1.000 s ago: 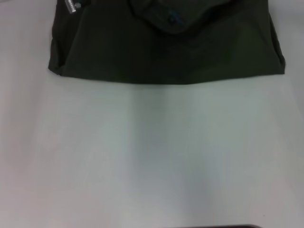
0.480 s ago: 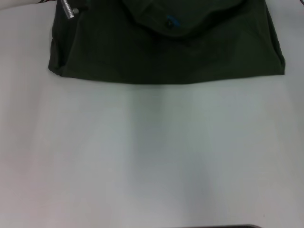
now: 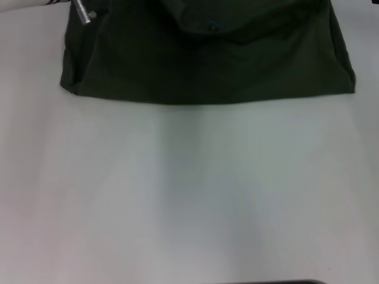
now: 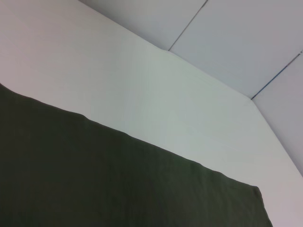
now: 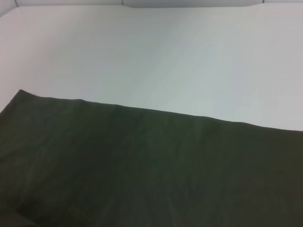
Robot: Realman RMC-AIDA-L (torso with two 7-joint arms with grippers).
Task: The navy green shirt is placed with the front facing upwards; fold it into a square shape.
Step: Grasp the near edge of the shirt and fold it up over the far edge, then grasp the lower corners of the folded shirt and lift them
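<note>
White, matte and smooth, bare counter point(image 3: 189, 195) across the whole near half of the head view. Beyond it, from 10 o'clock through 12 to 2 o'clock, the navy green shirt point(image 3: 207, 65): dark olive cotton, lying flat in a doubled layer, with a straight, clean near edge and two soft corners, the 10 o'clock one slightly rounded and puckered. Farther in, near 12 o'clock, a curved collar flap with a small blue neck label point(image 3: 213, 25) just showing; no chest lettering in sight, only plain cloth. Low creases fanning out from the collar, nothing stiff anywhere. Likely light, limp and a little clingy on this surface, so prone to dragging and bunching if pulled by one point alone. Best taken by pinching through both layers at the two near corners or along the side hems, then lifted together and laid over evenly to keep the edges square. At 11 o'clock, right at the far corner of the cloth, a small silver ribbed part beside a white sliver, probably of the left end effector point(image 3: 84, 12); wide or narrow, cannot tell. Right end effector nowhere in view.
</note>
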